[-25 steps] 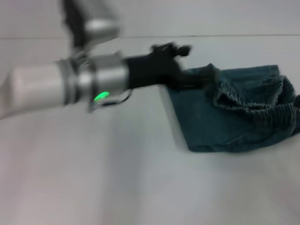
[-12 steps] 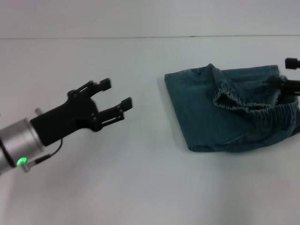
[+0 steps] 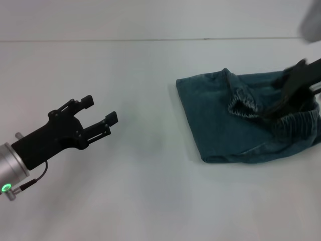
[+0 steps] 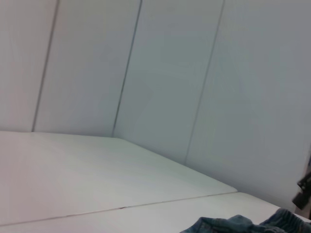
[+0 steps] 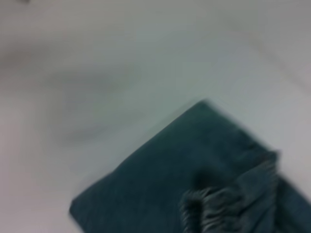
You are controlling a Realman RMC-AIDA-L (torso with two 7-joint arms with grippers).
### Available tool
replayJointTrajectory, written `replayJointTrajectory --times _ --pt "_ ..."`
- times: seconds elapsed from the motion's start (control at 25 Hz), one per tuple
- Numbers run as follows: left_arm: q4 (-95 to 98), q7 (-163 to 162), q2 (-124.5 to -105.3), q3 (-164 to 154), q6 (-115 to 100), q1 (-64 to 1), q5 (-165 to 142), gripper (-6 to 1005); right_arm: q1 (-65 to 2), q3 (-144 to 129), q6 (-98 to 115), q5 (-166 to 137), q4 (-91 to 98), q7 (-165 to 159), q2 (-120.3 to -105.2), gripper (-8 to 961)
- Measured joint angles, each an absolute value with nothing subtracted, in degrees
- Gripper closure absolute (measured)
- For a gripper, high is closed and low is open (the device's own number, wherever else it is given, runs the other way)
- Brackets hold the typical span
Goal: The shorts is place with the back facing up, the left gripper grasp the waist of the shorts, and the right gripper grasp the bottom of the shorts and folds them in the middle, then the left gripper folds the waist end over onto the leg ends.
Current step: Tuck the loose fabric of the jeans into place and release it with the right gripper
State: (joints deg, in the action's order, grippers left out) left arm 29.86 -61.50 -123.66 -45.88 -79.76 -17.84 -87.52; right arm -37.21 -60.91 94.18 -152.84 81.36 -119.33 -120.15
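On the right, the right gripper (image 3: 293,93), state unclear, is over the folded denim shorts (image 3: 235,125); the left gripper (image 3: 99,111) is spread, far left.

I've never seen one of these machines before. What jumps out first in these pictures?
Most striking is the bundle of blue denim shorts, folded and rumpled, lying on the right of the white table. On the left the left gripper hangs over bare table, fingers open, well apart from the cloth. At the right edge, the blurred right gripper is over the shorts' rumpled far side.
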Motion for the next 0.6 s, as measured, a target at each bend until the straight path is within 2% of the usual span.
replayJointTrajectory --times 0.6 --pt "29.4 -60.9 -123.78 -44.9 -77.3 -17.7 -87.2 126 -37.5 -84.8 78.0 -161.5 75.2 -132.9 -120.69 102"
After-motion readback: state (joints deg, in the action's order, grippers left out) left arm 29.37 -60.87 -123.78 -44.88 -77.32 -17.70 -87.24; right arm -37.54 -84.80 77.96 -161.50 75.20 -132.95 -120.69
